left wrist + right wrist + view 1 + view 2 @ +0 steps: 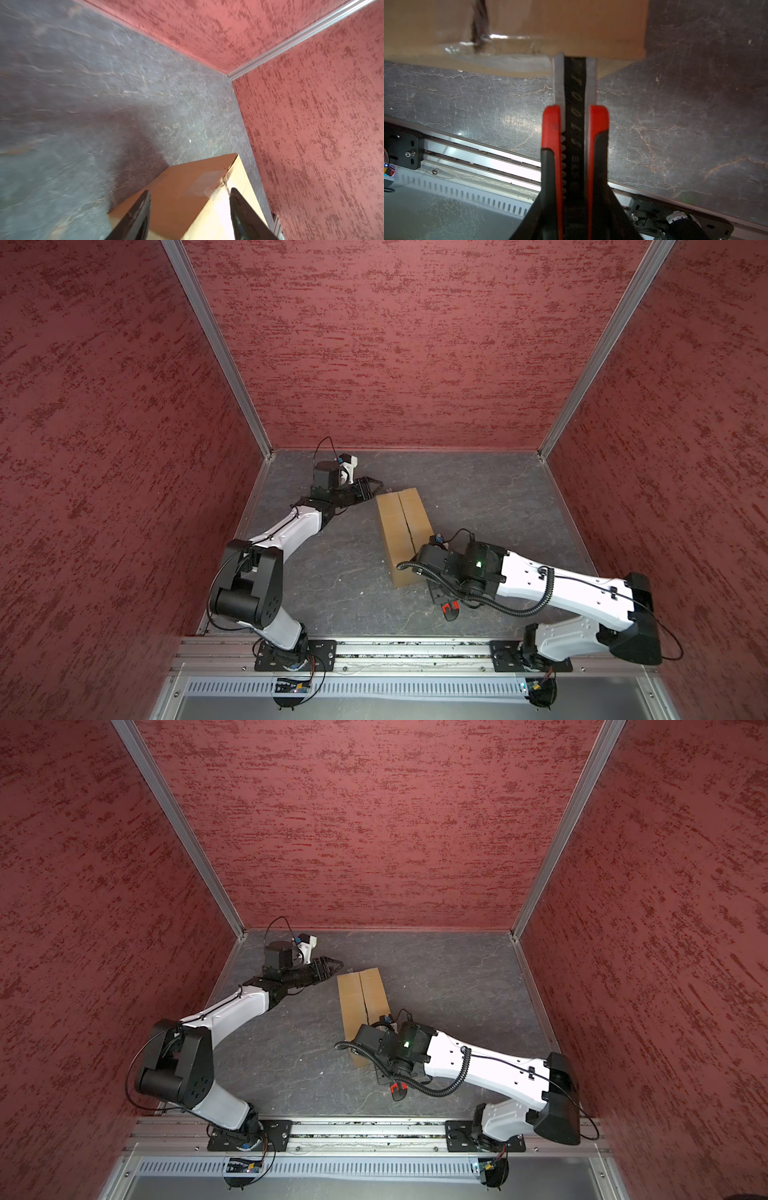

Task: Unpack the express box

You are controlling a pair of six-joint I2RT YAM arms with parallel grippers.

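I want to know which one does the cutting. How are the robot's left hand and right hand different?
The right hand grips a red-and-black knife; the left hand holds nothing, fingers apart. The left hand is by the far end of the brown box; the right hand is by its near end. Both are black and close to the box.

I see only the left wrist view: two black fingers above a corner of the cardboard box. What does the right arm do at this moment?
Observer: The right gripper is shut on a red-and-black utility knife by the near end of the cardboard box.
Operator: Are the top flaps open?
Observer: No, they lie closed; a dark gap runs along part of the centre seam.
Operator: Is there tape on that near end?
Observer: Yes, clear tape shows there, around the seam.
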